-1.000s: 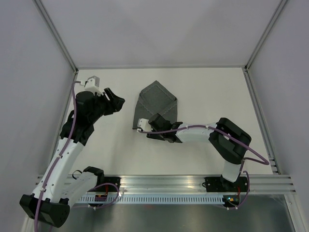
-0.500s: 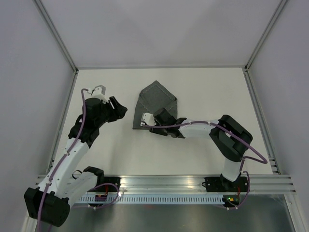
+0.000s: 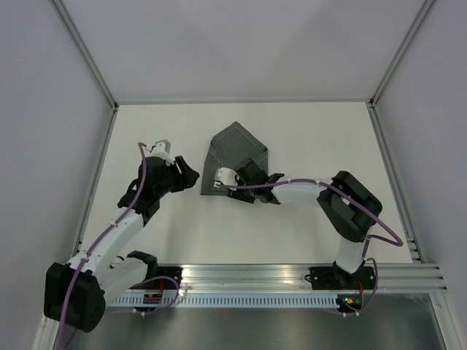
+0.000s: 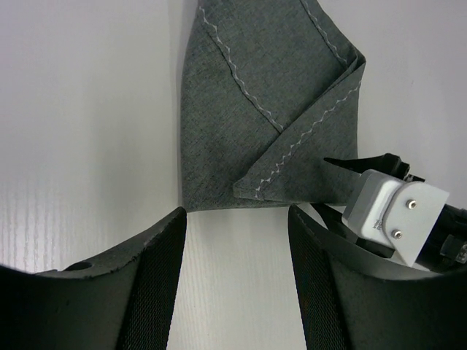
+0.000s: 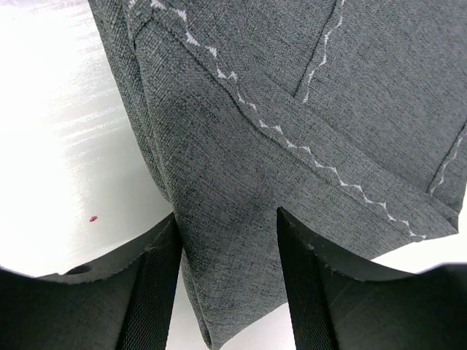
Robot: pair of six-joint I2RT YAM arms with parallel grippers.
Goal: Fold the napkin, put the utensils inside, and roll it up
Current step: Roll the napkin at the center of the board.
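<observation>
Cloth of dark grey weave, the napkin [image 3: 235,149], is seen from above folded into an angular, pointed shape near the middle of the smooth white bench [image 3: 314,138]. The left end effector [image 3: 190,176] is held just beside its left edge, and the right end effector [image 3: 228,179] is set at its near edge.

From the left wrist, pale zigzag stitching is shown along overlapped flaps. The ribbed black fingers [image 4: 157,292] are spread, with only bare bench between them.

From the right wrist, the coarse layered fold is straddled by fingers [image 5: 306,292] spread apart and is not pinched.
</observation>
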